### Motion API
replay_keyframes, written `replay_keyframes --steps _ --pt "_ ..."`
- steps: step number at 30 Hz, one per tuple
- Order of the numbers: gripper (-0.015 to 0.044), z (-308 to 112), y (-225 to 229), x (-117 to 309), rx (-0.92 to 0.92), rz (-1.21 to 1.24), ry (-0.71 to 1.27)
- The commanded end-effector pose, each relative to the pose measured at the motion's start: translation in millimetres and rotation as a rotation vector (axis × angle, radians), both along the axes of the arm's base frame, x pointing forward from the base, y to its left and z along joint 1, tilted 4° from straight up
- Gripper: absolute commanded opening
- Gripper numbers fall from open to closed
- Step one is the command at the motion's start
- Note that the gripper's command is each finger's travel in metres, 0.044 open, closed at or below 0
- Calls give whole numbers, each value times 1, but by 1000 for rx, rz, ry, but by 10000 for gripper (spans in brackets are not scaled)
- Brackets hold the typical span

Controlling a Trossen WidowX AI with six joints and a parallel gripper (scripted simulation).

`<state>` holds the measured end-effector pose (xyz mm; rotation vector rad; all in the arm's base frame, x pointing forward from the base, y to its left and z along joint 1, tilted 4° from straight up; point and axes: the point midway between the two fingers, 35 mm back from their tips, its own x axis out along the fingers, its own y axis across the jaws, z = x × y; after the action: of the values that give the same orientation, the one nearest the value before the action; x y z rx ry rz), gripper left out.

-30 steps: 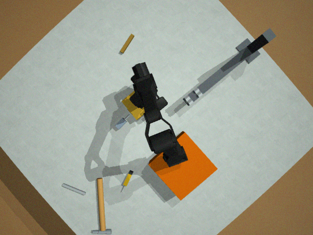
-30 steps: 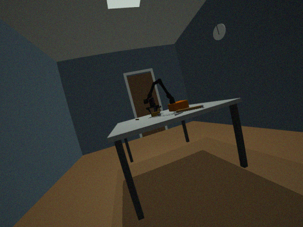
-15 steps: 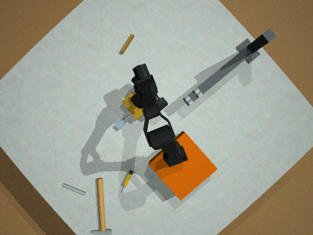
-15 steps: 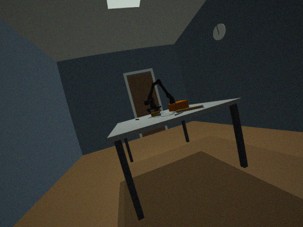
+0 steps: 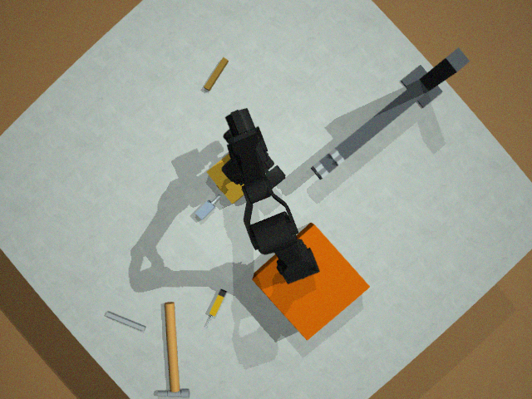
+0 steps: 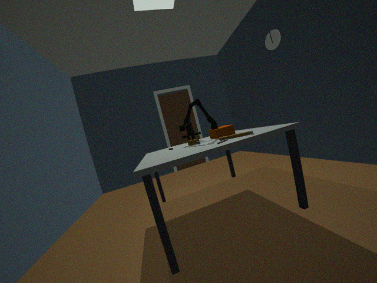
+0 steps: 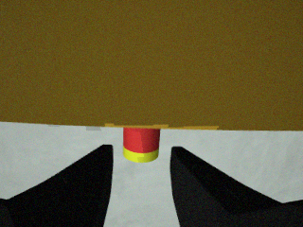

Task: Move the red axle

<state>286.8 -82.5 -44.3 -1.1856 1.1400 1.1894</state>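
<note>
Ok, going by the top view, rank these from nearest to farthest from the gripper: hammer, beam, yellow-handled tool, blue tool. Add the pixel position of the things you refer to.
1. Beam (image 5: 233, 192) (image 6: 192, 142) (image 7: 142, 61): right by the gripper (image 5: 254, 175) (image 6: 191, 135) (image 7: 142, 155), partly under the arm.
2. Blue tool (image 5: 205, 210): just off the beam's lower-left side.
3. Yellow-handled tool (image 5: 218, 302): below, left of the orange block (image 5: 331, 292) (image 6: 222, 131).
4. Hammer (image 5: 171, 347) (image 6: 235, 135): bottom left.

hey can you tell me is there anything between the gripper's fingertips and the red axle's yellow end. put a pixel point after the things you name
Nothing shows between the gripper's fingertips and the yellow end (image 7: 140, 156) of the red axle (image 7: 141, 139); the wrist view shows only bare gaps on either side.
</note>
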Motion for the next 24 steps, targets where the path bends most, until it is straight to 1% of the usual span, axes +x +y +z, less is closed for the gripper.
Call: replay_keyframes --steps 1,7,24 --pt "40 0 0 0 0 0 0" --pt "0 0 0 0 0 0 0" --pt "0 0 -21 3 -2 -1 0"
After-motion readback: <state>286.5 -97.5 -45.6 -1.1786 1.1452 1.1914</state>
